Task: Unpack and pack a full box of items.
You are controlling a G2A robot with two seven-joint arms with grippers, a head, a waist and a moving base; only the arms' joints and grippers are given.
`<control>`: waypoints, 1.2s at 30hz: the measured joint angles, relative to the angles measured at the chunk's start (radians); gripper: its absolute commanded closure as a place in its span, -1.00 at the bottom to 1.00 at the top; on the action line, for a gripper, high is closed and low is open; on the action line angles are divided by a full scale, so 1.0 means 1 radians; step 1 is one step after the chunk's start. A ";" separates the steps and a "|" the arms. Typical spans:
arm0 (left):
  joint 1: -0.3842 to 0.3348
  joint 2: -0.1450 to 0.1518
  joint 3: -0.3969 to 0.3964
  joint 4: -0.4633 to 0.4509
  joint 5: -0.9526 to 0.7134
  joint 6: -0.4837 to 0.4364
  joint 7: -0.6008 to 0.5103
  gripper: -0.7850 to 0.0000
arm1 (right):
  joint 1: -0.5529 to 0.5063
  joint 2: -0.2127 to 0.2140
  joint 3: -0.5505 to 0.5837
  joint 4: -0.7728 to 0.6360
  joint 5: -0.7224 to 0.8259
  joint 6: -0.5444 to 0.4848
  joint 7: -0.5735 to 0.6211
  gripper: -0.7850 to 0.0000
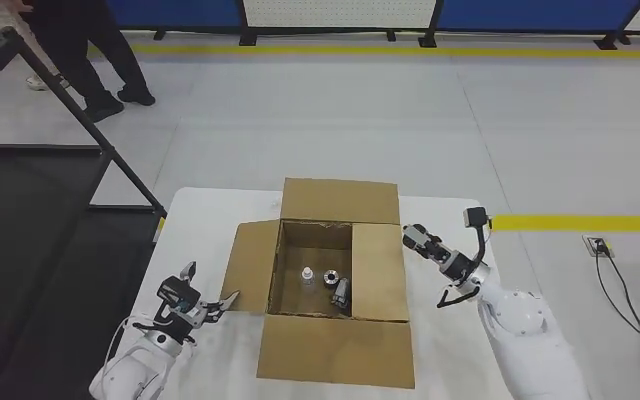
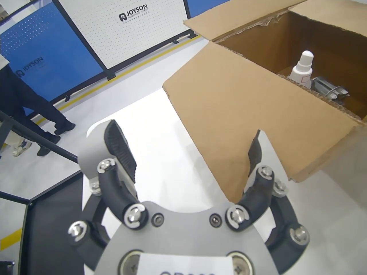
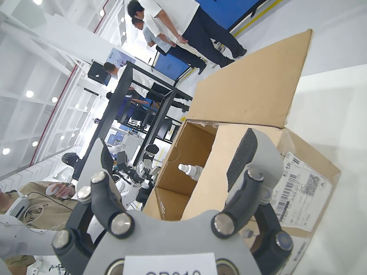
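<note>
Box (image 1: 335,352) is sitting in the middle of the white table (image 1: 200,215), with three flaps folded outward, the right flap lying inward over part of the mouth, and its mouth facing up. White bottle (image 1: 308,274) is standing upright on the box floor. Two metal parts are lying just beside it, toward the right wall; cannot tell what the parts are.

Left claw (image 2: 185,128) is hovering over the table just outside the left flap (image 2: 243,107), fingers spread wide and gripping nothing. Right claw (image 3: 175,141) is hanging beside the right flap (image 3: 304,184), likewise spread wide and carrying nothing, and is facing across the box mouth toward the bottle.

Step, as judged: unpacking is only beginning. All three items are lying inside the box and neither claw is touching them.

Next move, as judged: one arm is going to need to rise over its flap, centre above an item, then descend straight between the walls. Bottle is looking like the easier first pick, being upright and narrow with room around it. Fingers are going to need to close on the body rather than the cap, or the bottle is likely to tip against the metal parts. Flaps are sticking out and are risking a snag on the way in.
</note>
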 measured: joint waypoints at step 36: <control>0.007 0.002 -0.039 -0.141 0.039 0.071 0.038 -1.00 | -0.039 0.033 -0.002 0.001 0.184 -0.176 0.052 -1.00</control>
